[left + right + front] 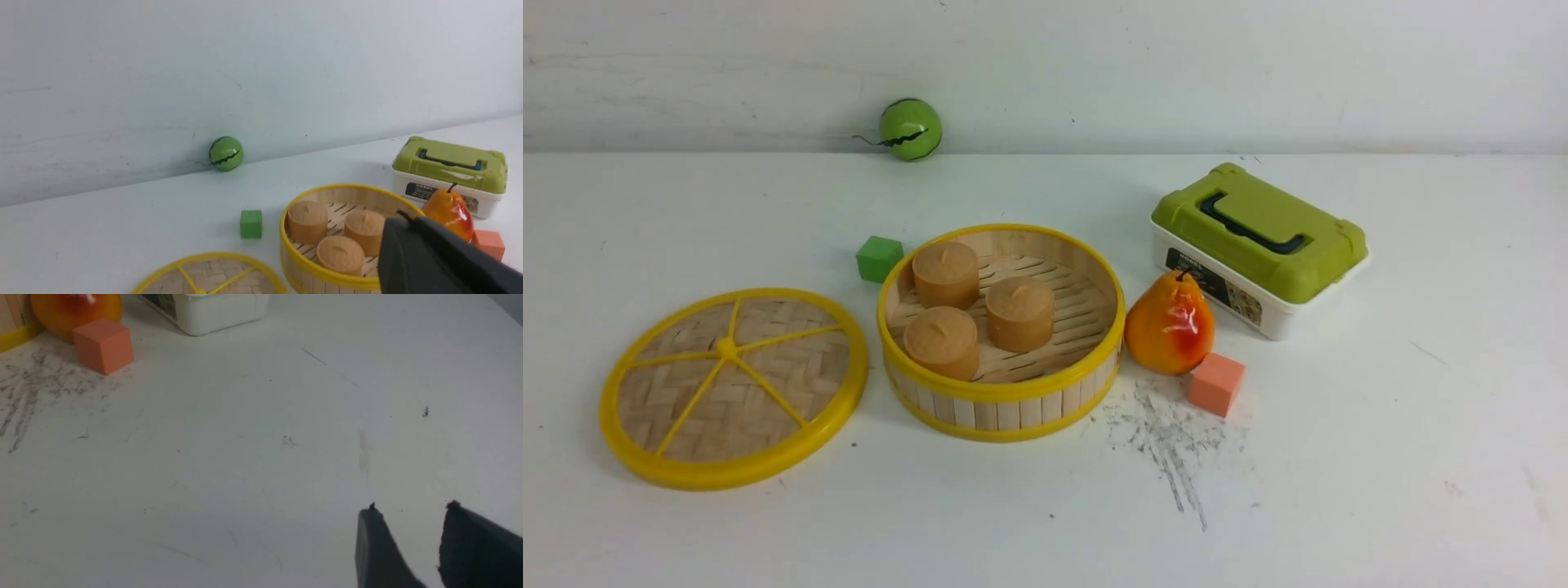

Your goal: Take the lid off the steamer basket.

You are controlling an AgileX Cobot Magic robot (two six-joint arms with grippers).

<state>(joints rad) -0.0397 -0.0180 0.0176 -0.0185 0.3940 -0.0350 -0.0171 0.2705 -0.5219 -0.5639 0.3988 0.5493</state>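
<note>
— Bamboo weave in a yellow rim, far left: is that the lid [734, 388]?

— Yes. One lid, lying flat on the white table [1339, 506] towards its near left corner, with five yellow spokes showing. It is off the steamer basket [1005, 394], with a narrow gap between the two.

— And beyond it?

— One green cube [880, 258] just beside the basket's far left side. One green ball [910, 129] with a dark wavy stripe sits at the table's far edge, against the wall.

— What is in the basket?

— Three tan round cakes [1020, 313] on the slatted floor, two by the left wall and one nearer the middle. The basket stands open about midway between the left and right edges.

— To its right?

— One pear [1170, 324], orange with a red flush, close against the basket's wall. One salmon cube [1216, 383] sits close by the pear's near side, above a patch of grey scuff marks [1168, 445]. One white box [1258, 245] with an olive-green lid stands nearer the far right.

— The grippers?

— The left gripper [408, 232] shows only as one dark mass in its wrist view, with its jaws shut. The right gripper [410, 510] has its two fingers parted over bare table, holding nothing.
</note>
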